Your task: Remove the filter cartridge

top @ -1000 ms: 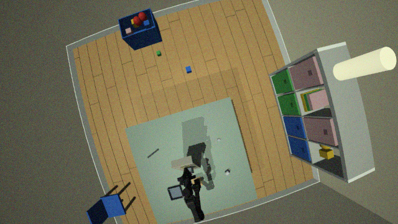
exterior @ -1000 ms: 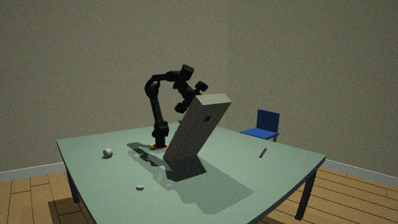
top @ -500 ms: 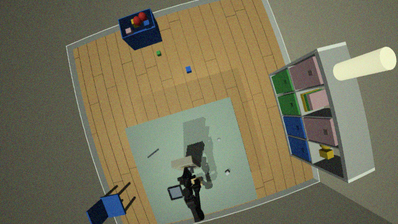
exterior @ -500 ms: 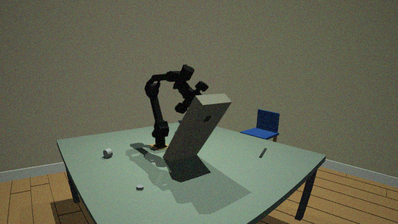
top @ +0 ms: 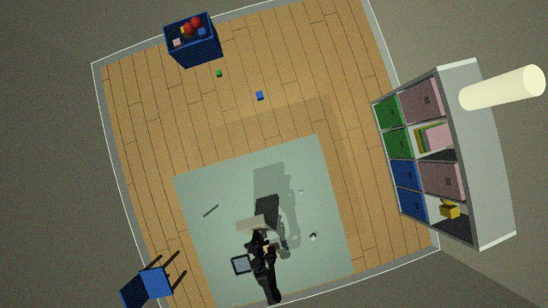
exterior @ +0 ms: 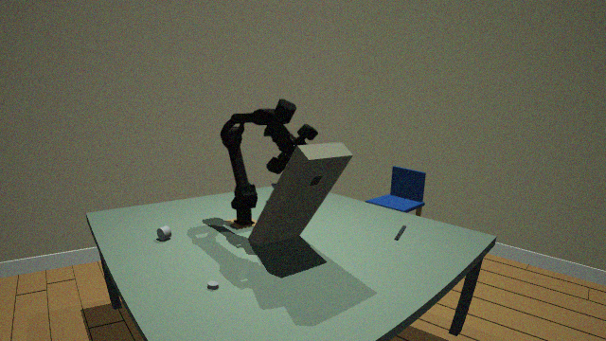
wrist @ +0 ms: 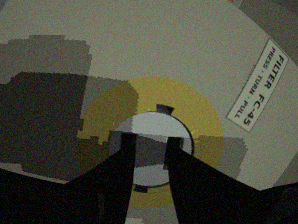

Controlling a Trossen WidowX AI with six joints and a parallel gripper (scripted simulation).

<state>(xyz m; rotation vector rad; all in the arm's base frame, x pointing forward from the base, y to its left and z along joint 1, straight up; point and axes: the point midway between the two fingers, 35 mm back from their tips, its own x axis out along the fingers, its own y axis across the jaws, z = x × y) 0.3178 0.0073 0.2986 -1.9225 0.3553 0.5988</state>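
Filter cartridge (wrist: 155, 122) sits in the panel (top: 248, 224) (exterior: 295, 204) (wrist: 175, 45). Your gripper (top: 261, 234) (exterior: 291, 149) (wrist: 152, 153) is spread a little, pinching nothing, tips by the slots. Keep them lined up, press straight, turn gently, then pull.

From my station I see plain grey-brown walls (exterior: 142, 71), a wood-plank floor (top: 291, 56) with pale baseboard, blue chair (top: 156, 283) (exterior: 408, 189), cubby shelf (top: 484, 154) right, toy bin (top: 199, 53) top left; dim light.
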